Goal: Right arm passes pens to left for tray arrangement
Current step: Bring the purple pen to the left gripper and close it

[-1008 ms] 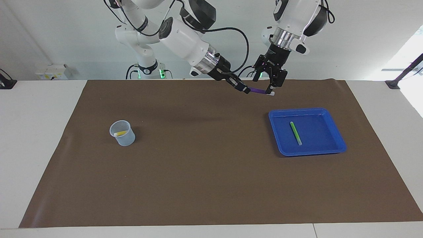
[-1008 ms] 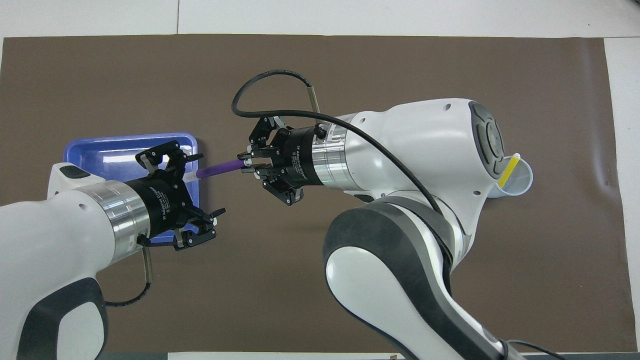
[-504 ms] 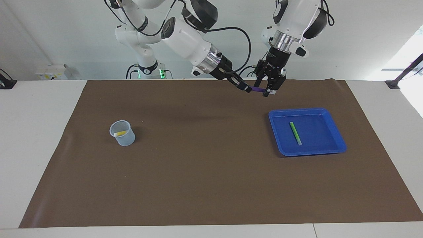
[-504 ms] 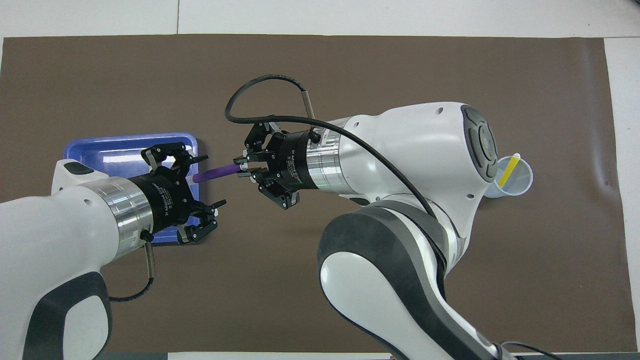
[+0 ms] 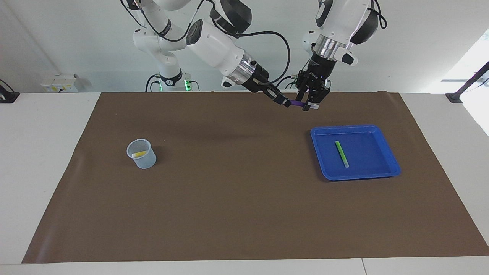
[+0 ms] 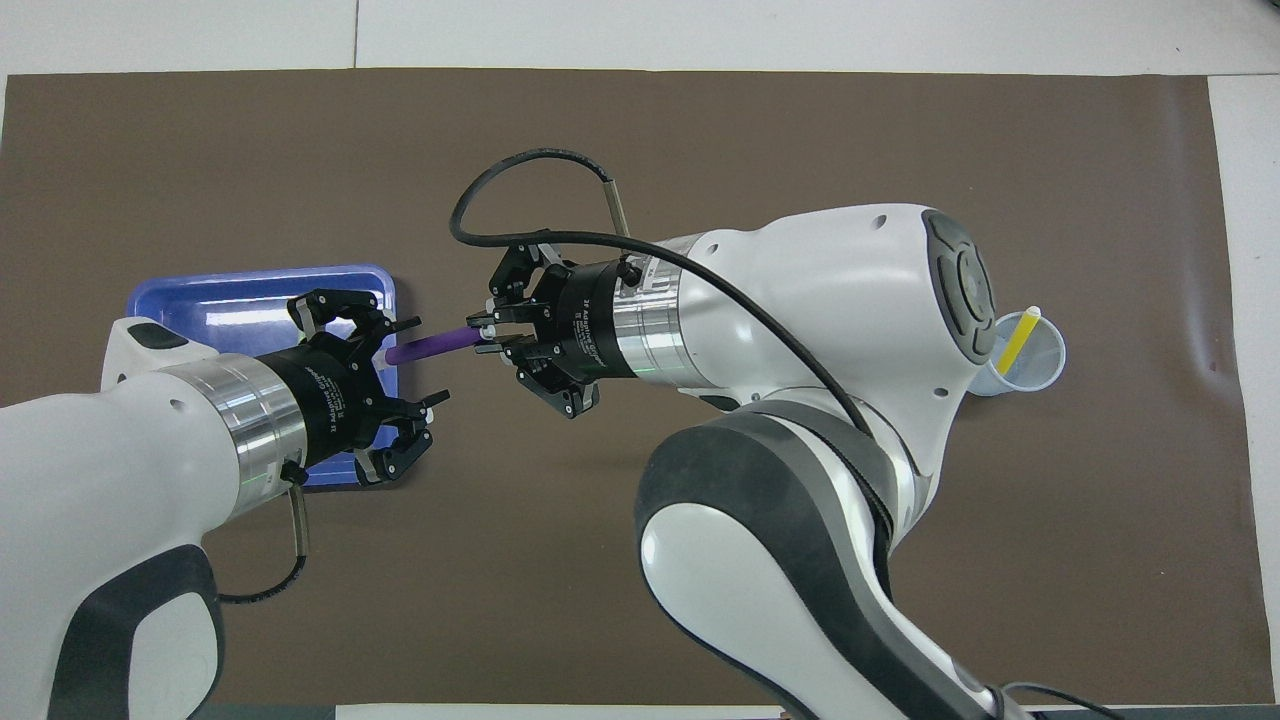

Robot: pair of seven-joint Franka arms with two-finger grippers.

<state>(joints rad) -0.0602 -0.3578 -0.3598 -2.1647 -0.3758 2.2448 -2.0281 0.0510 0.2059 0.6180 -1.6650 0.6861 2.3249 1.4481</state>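
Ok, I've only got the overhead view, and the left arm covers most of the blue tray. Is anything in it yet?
Observer: Yes. One green pen lies alone in the blue tray.
Operator: And is the purple pen resting on anything?
Observer: No. The purple pen is up in the air, roughly level and well clear of the brown mat. The right arm has its jaws shut on one end.
Operator: How does the left arm come at it?
Observer: From above. The left arm points its wrist steeply down onto the pen's pale end.
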